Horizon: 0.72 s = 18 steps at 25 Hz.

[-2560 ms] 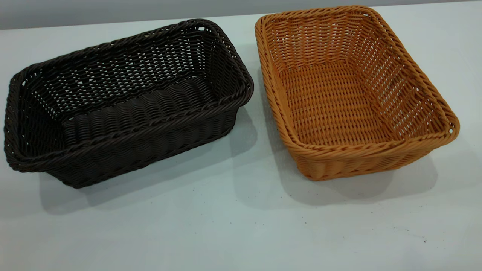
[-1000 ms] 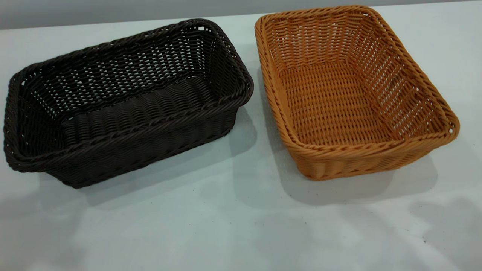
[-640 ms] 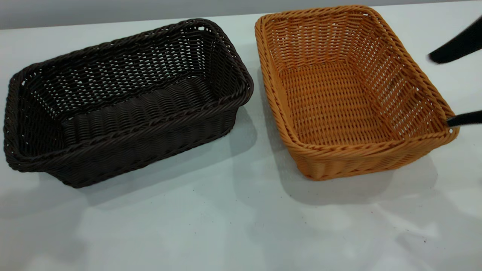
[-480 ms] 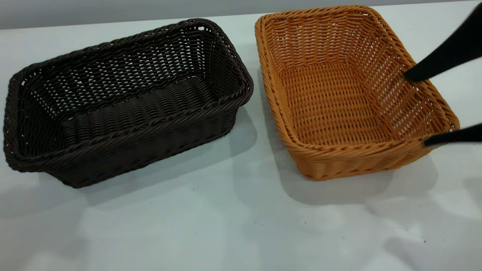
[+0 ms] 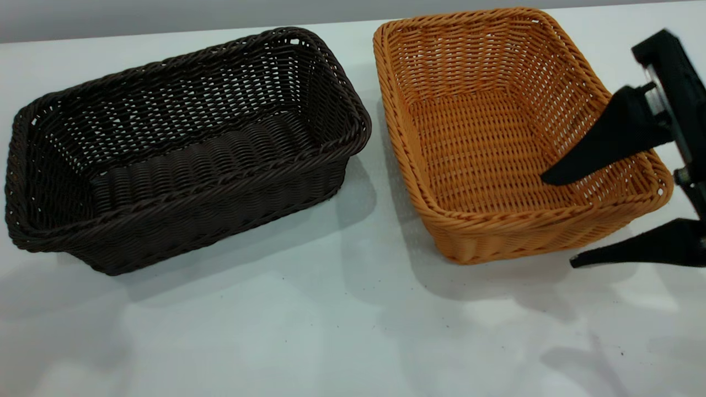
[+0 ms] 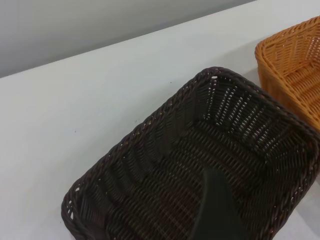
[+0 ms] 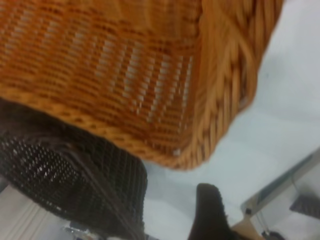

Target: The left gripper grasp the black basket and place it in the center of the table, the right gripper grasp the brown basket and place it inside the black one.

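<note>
The black basket (image 5: 182, 154) stands on the left of the white table (image 5: 331, 331). Beside it on the right stands the brown basket (image 5: 507, 138); the two are close but apart. My right gripper (image 5: 558, 221) has come in from the right and is open wide. One finger (image 5: 595, 146) hangs over the brown basket's inside and the other (image 5: 634, 251) is outside its near right corner. My left gripper (image 6: 248, 200) shows only in the left wrist view. A single finger (image 6: 215, 210) hovers over the black basket (image 6: 200, 165), open with nothing held.
A grey wall (image 5: 165, 14) runs behind the table's far edge. Bare table lies in front of both baskets. The right wrist view shows the brown basket's corner (image 7: 200, 125) with the black basket (image 7: 75, 175) beyond it.
The right gripper entered from the right edge and moved in over the brown basket's near right corner, fingers spread. Neither basket has moved. Arm shadows shifted across the front of the table.
</note>
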Tool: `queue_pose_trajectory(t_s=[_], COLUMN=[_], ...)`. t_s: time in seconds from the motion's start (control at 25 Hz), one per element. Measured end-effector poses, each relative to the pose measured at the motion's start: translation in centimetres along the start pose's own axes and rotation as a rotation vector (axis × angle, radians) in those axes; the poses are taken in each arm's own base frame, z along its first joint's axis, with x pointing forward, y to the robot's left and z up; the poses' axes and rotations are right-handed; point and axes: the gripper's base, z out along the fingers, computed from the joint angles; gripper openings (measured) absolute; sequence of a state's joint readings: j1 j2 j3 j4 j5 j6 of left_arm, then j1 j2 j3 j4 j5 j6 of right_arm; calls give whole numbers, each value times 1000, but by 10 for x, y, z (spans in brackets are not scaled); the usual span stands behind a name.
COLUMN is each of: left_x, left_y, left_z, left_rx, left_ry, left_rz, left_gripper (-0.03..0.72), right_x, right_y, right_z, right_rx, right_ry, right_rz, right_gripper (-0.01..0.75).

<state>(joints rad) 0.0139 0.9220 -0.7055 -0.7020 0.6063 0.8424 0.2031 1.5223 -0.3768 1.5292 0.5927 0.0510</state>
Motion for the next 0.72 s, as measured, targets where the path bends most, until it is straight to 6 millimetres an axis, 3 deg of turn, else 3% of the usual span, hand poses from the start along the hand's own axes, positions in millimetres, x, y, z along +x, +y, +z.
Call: queue_pose_trajectory(t_s=[0.72], left_x=[0], left_y=[2], left_z=[3], left_rx=[-4], left_ry=[5], left_rz=[-4], left_gripper=[426], right_x=[-20], right_y=[-1], right_z=[25], right_rx=[11], right_ry=[-29], right_rz=[-56], right_gripper=[472])
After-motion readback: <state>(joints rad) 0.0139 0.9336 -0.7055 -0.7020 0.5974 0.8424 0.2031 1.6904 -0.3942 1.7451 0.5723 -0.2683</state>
